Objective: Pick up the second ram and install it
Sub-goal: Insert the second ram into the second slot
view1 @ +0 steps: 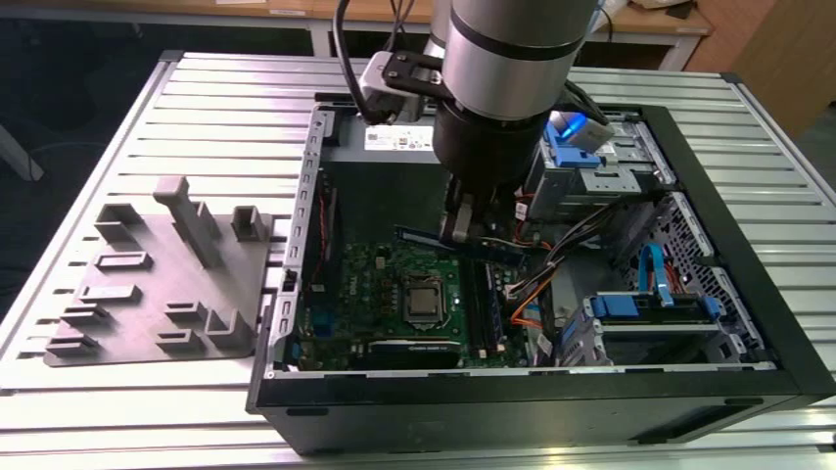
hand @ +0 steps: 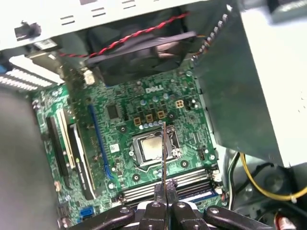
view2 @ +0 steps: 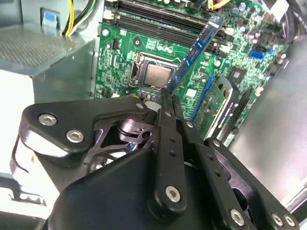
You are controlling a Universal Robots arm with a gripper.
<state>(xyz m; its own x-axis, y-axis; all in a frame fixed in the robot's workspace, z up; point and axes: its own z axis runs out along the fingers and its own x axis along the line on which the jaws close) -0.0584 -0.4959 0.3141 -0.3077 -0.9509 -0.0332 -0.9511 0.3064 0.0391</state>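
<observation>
My gripper [view1: 460,227] is shut on the second ram [view1: 468,243], a long dark bluish stick held above the green motherboard [view1: 379,294] inside the open computer case. In the second wrist view the ram [view2: 194,52] slants away from the fingertips [view2: 166,98] over the board, past the processor socket [view2: 156,76]. In the first wrist view the ram [hand: 164,153] appears edge-on as a thin line rising from the gripper [hand: 165,188], just above the black memory slots [hand: 192,181]. In the exterior view the memory slots [view1: 487,313] lie below the stick.
The black case [view1: 731,294] walls in the work area. A grey power-supply box [view1: 392,142] sits at the back, drive cages [view1: 614,166] and cables [view1: 549,284] on the exterior view's right. A grey fixture plate [view1: 170,284] lies on the table beside the case.
</observation>
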